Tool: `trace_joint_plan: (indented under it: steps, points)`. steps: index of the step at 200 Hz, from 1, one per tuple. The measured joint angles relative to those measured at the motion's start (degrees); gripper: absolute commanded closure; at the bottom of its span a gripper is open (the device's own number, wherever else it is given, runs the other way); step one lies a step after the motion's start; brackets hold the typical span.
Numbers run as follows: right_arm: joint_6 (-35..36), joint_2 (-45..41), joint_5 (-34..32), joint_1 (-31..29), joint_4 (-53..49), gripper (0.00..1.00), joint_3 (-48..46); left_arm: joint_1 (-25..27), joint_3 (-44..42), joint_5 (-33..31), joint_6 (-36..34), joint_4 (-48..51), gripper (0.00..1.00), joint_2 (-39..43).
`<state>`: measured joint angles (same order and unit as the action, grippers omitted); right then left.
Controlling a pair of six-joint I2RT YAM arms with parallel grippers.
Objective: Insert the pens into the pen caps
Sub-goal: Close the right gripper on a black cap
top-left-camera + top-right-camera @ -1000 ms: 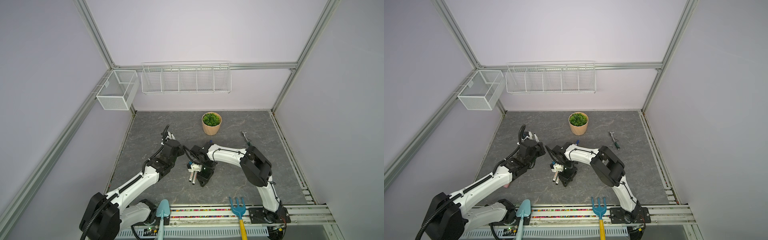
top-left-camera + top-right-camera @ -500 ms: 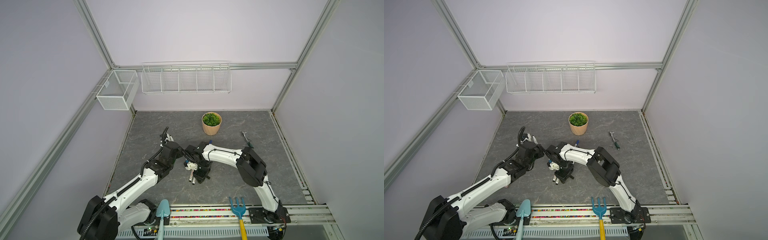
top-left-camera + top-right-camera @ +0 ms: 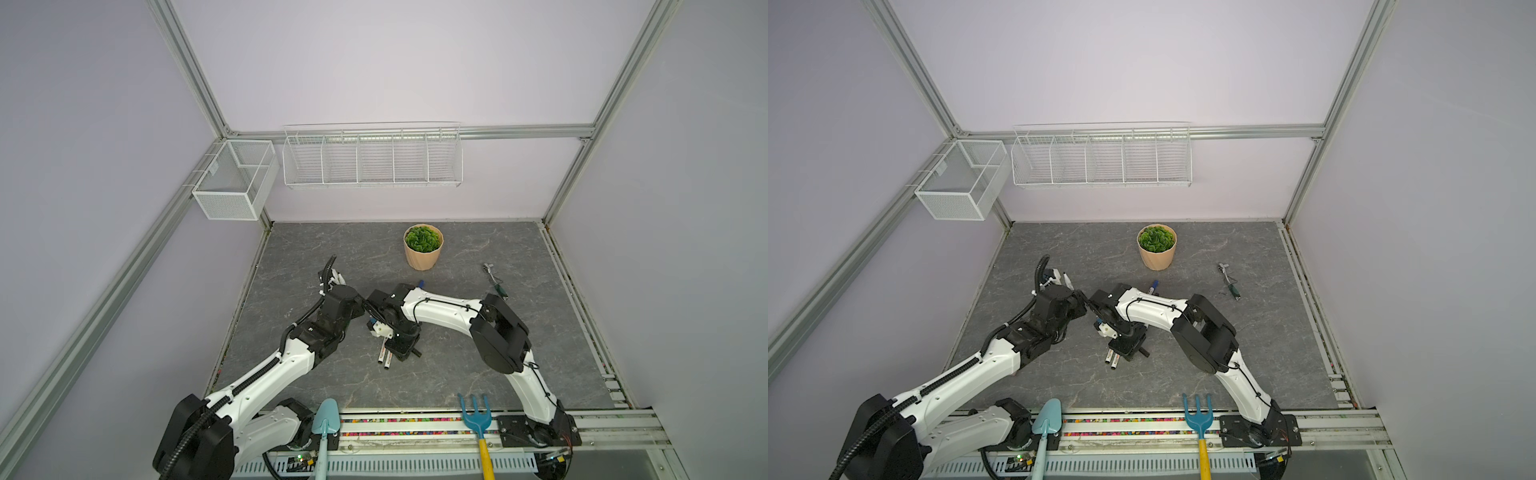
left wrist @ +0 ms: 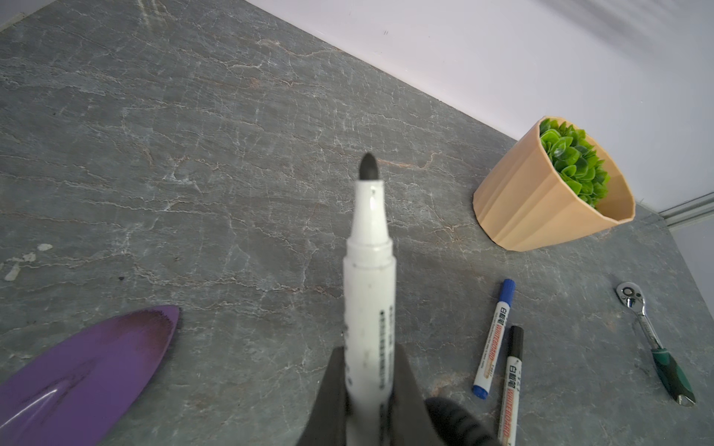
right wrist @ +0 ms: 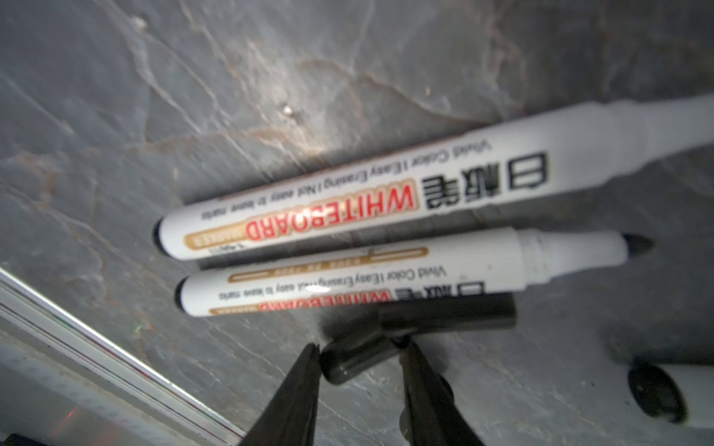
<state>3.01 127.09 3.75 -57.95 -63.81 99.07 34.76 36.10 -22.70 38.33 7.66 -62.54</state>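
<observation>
Two pens (image 4: 493, 340) are capped | three left | one pen (image 4: 369, 278) clenched in left hand (image 4: 369, 359) | right hand (image 5: 361, 347) around black cap (image 5: 347, 367), grip unclear

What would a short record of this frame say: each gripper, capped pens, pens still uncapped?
left gripper: shut on an uncapped black whiteboard marker
right gripper: open, jaws either side of a black cap lying on the table
capped: blue marker and black marker, lying side by side
uncapped on table: two black whiteboard markers, side by side next to that cap
stray item: ratchet wrench
</observation>
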Motion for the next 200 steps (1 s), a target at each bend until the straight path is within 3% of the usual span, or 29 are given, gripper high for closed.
trace_joint_plan:
  steps: [59, 147, 200]
  points:
    - [0.00, -0.09, 0.61, 0.00, 0.22, 0.55, 0.07, 0.00, 0.00, 0.04, 0.00, -0.02, 1.00, 0.00]
    - [-0.35, 1.03, -0.81, 0.07, 0.63, 0.63, 1.90, 0.00, -0.35, 0.02, 0.04, -0.07, 1.00, 0.00]
    - [-1.07, 1.03, -7.30, 0.04, 1.25, 0.64, 1.92, 0.00, -0.44, 0.00, 0.15, -0.04, 1.00, 0.09]
